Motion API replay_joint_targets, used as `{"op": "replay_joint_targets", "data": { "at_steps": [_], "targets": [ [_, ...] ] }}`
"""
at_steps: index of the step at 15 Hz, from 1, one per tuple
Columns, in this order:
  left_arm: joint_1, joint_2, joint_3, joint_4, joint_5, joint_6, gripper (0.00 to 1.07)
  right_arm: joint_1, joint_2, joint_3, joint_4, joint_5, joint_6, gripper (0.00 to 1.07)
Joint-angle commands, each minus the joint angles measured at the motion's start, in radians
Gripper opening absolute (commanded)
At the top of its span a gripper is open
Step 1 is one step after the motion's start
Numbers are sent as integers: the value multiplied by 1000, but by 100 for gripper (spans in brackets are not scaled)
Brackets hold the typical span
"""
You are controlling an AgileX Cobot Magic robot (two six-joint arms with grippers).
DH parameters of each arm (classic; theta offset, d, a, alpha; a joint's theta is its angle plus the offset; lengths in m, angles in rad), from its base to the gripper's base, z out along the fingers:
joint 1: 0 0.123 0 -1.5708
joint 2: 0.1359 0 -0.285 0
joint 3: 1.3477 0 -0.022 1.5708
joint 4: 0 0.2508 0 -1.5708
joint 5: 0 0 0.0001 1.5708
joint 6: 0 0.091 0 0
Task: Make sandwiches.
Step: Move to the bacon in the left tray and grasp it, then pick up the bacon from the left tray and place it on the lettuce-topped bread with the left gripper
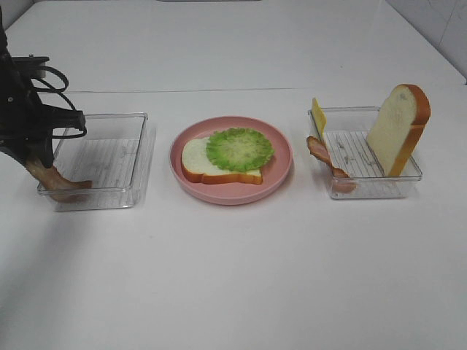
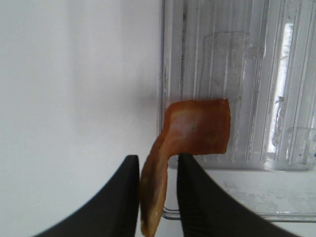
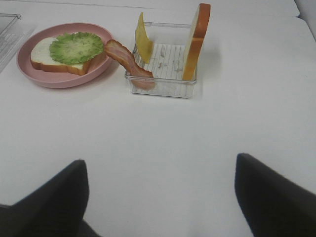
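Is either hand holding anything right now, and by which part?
Left hand brackets the raised end of a bacon strip; a firm grip cannot be told. Right hand holds nothing.

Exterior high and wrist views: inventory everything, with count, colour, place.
table: one, white, underneath.
plate: one, pink, centre.
left tray: one, clear, plate's left.
right tray: one, clear, plate's right.
flat bread: one, white, on plate.
lettuce: one, green, atop it.
upright bread: one, white, right tray.
cheese: one, yellow, right tray.
left bacon: one, reddish, over left tray's wall.
right bacon: one, reddish, over right tray's wall.
left gripper: one, black, flanking left bacon.
right gripper: one, black, open, above table.
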Motion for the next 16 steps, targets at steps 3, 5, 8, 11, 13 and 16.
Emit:
{"op": "replay_joint_targets", "data": {
  "at_steps": [3, 5, 8, 11, 13, 16],
  "targets": [
    [4, 6, -5, -6, -4, 2, 0, -6, -6, 1, 0, -3, 7, 76],
    [4, 6, -5, -12, -13, 1, 0, -6, -6, 1, 0, -3, 7, 76],
    [4, 3, -41, -91, 12, 34, 0, -6, -6, 1, 0, -3, 7, 76],
    [4, 2, -155, -323, 51, 155, 0, -6, -6, 1, 0, -3, 7, 76],
    [4, 2, -209, -502, 42, 258, 0, -6, -6, 1, 0, -3, 7, 76],
    [-9, 16, -238, -779, -1, 437, 0, -6, -6, 1, 0, -3, 7, 76]
  ]
}}
